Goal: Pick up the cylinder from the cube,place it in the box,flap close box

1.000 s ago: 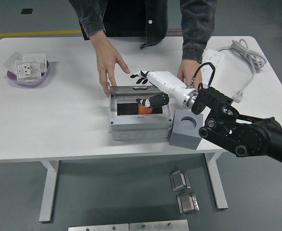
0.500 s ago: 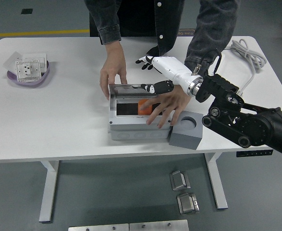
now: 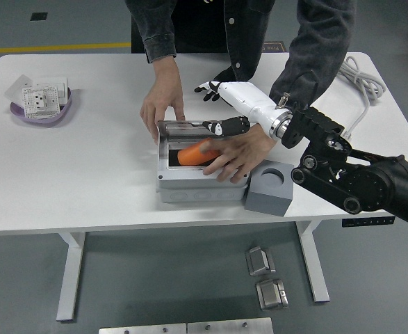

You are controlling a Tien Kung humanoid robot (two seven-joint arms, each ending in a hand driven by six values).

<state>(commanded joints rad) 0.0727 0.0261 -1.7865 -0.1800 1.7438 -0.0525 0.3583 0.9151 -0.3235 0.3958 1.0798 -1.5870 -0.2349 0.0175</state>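
Cyl (image 3: 192, 153) in box (image 3: 202, 186) w/ person's hand (image 3: 235, 154) on it, cube (image 3: 270, 188) bare, flap unshut; R hand (image 3: 217, 111) spread, empty.

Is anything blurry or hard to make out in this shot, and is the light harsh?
Head view: light is soft and even, with only faint shadows on the white table. The orange cylinder in the grey box looks slightly smeared, as does the person's hand on it; the robot's white right hand is sharp.
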